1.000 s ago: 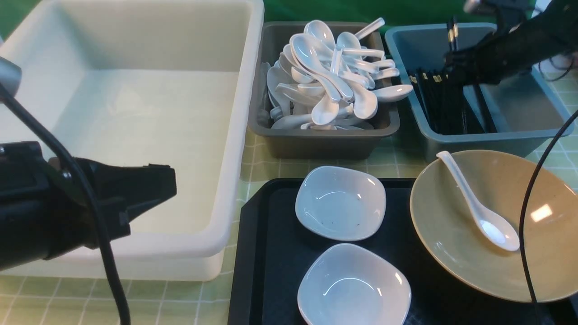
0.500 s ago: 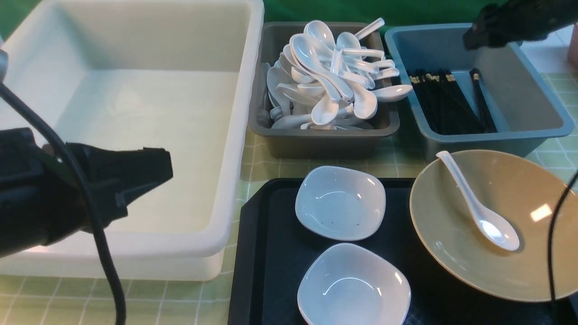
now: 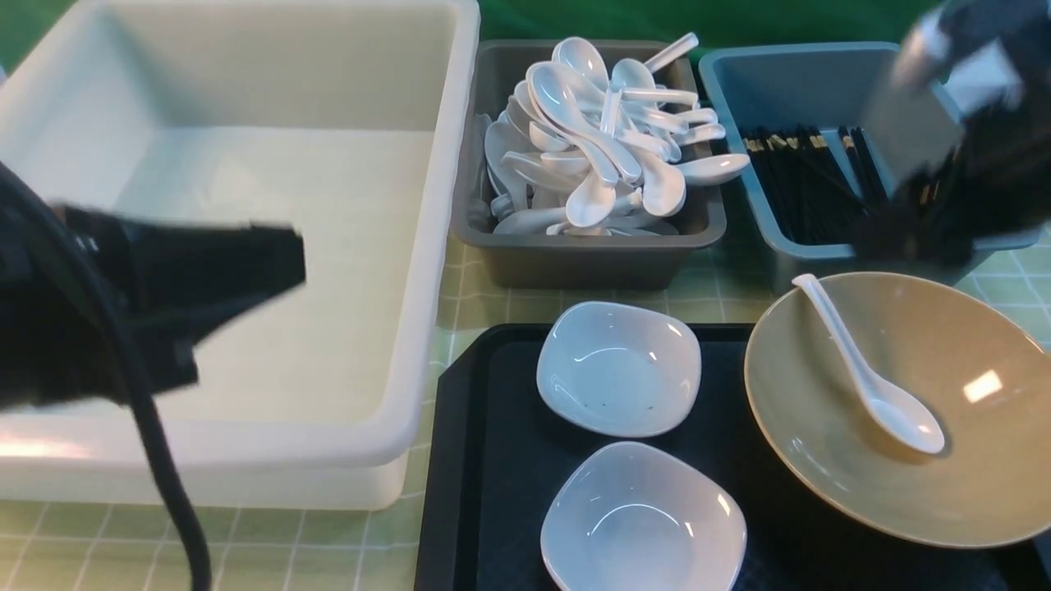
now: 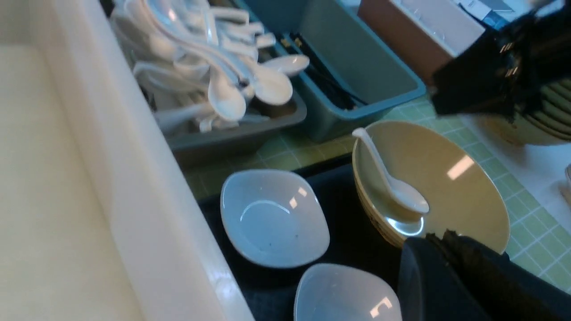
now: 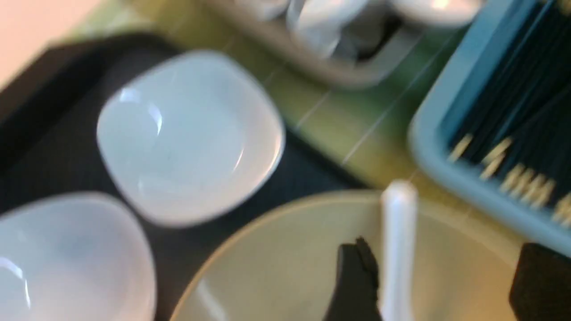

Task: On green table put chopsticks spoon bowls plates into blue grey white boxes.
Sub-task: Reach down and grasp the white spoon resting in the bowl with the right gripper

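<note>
Just ahead of right gripper (image 5: 444,249) lies spoon (image 5: 398,223) (in bowl (image 5: 267,267)).

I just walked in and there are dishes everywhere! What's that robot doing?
It is sorting tableware into boxes. The right fingers are open above the olive bowl, either side of the handle of the white spoon, not gripping it yet. The left fingers are shut and empty over the big white tub. Two small white plates wait on the black tray. Chopsticks lie in the blue-grey box.
</note>
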Robot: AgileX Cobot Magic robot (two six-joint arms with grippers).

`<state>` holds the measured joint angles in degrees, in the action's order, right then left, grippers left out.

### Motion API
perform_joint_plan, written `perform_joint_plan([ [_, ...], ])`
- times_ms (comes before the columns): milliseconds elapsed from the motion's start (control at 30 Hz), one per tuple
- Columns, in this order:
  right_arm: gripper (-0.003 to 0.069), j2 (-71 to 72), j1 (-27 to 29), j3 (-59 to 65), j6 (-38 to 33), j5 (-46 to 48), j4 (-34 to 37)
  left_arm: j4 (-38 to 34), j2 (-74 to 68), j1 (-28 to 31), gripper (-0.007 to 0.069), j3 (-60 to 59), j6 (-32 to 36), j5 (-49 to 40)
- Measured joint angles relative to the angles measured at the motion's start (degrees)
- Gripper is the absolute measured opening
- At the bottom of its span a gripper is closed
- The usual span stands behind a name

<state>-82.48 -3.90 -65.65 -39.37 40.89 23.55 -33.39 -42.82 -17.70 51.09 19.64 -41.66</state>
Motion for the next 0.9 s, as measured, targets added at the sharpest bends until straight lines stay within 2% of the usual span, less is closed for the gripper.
perform_joint_plan([
  [167, 0.0455, -5.6, -0.2, 7.9, -0.3, -7.8, -0.2, 0.2, -0.2, 0.0, -0.0002, 2.7, 2.2, -0.1],
  [333, 0.0455, -12.5, -0.2, 8.2, -0.9, -14.8, -0.1, 0.9, -0.4, 0.0, -0.0002, 2.7, 2.4, -1.5],
  [467, 0.0442, -15.4, -0.2, 8.2, -0.9, -15.9, 0.0, 1.1, -0.4, 0.0, -0.0002, 2.7, 2.4, -2.7],
  [600, 0.0286, -16.0, -0.2, 8.3, -1.0, -15.6, 0.0, 1.3, -0.4, 0.0, -0.0002, 2.7, 2.4, -3.6],
  [633, 0.0274, -16.0, -0.2, 8.3, -1.0, -15.5, 0.0, 1.3, -0.4, 0.0, -0.0002, 2.7, 2.4, -3.6],
  [667, 0.0188, -15.9, -0.2, 8.2, -1.0, -15.0, 0.1, 1.3, -0.4, 0.0, -0.0002, 2.7, 2.4, -3.7],
  [900, 0.0189, -14.7, -0.2, 8.0, -1.0, -12.6, 0.1, 1.3, -0.4, 0.0, -0.0002, 2.7, 2.4, -3.7],
])
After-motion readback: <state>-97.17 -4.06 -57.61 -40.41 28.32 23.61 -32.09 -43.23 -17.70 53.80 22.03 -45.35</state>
